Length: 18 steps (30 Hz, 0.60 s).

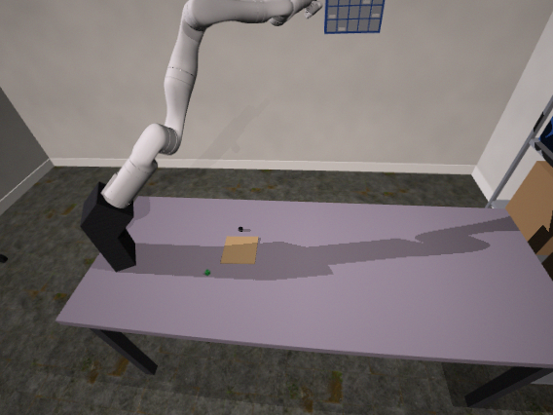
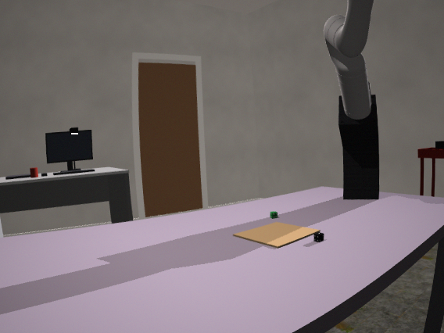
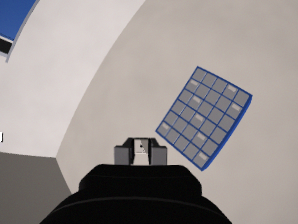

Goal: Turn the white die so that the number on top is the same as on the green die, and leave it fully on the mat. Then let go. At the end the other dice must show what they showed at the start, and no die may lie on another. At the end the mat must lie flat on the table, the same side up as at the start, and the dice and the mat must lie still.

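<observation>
My gripper (image 1: 312, 7) is raised high above the table near the top of the wall, far from the mat. In the wrist view the two fingers are shut on a small white die (image 3: 140, 151), which points at the wall. The tan mat (image 1: 239, 249) lies flat on the purple table and also shows in the exterior view (image 2: 277, 234). The green die (image 1: 206, 273) (image 2: 273, 214) sits on the table off the mat's near left corner. A black die (image 1: 240, 229) (image 2: 319, 236) sits on the table just beyond the mat's far edge. The numbers on the dice are too small to read.
The black arm base (image 1: 108, 234) stands at the table's left end. A blue grid poster (image 1: 354, 15) hangs on the wall beside the gripper (image 3: 205, 117). A shelf with a cardboard box (image 1: 535, 205) stands at the right. A desk with a monitor (image 2: 69, 146) stands across the room.
</observation>
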Tool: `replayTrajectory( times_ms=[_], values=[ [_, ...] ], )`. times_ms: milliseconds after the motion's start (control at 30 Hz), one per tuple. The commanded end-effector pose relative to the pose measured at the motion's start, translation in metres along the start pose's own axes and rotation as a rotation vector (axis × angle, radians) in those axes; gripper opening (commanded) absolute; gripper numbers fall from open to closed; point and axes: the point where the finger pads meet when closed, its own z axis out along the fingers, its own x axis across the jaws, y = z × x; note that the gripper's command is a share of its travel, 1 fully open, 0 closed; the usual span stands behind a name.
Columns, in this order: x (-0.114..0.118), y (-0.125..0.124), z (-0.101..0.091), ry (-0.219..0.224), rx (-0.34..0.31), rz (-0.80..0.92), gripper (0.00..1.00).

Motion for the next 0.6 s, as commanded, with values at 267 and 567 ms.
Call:
replayTrajectory(
  times_ms=[267,567],
  values=[
    [0.007,0.161,0.001,-0.016,-0.207,0.051,0.34],
    [0.003,0.283,-0.020,-0.032,-0.393,0.097,0.34]
  ],
)
